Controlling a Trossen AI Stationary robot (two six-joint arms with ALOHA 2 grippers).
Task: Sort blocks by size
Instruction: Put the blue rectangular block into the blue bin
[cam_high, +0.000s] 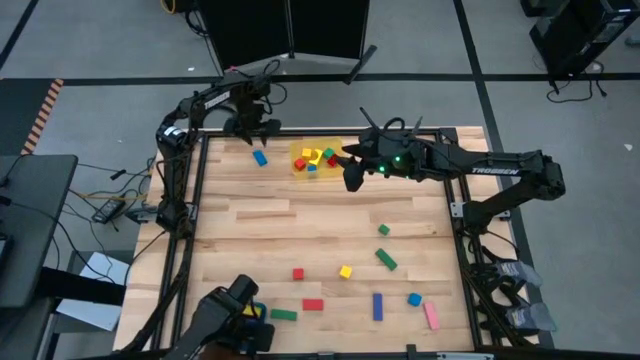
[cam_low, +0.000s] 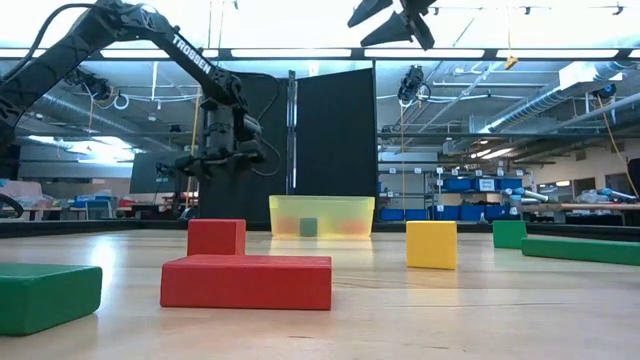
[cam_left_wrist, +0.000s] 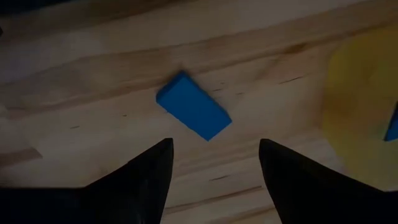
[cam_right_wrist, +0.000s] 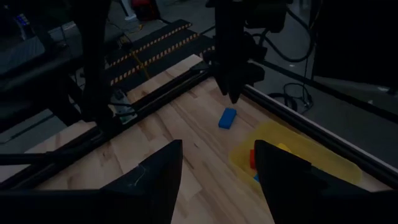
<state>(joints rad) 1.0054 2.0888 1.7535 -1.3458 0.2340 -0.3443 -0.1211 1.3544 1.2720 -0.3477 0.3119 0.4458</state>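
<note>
A blue block lies flat on the wooden table near its far edge, left of the translucent yellow tray. My left gripper hangs open just above it, pointing steeply down; in the left wrist view the blue block lies just beyond the fingertips of this gripper. My right gripper hovers open and empty at the tray's right side, high over the table. Several small blocks lie in the tray. More blocks, red, yellow, green, blue and pink, lie scattered toward the near edge.
A dark metal frame borders the table on both sides. A black device sits at the near left corner. Bare wood spans the table's middle. In the low view a red bar and a yellow cube stand close to the camera.
</note>
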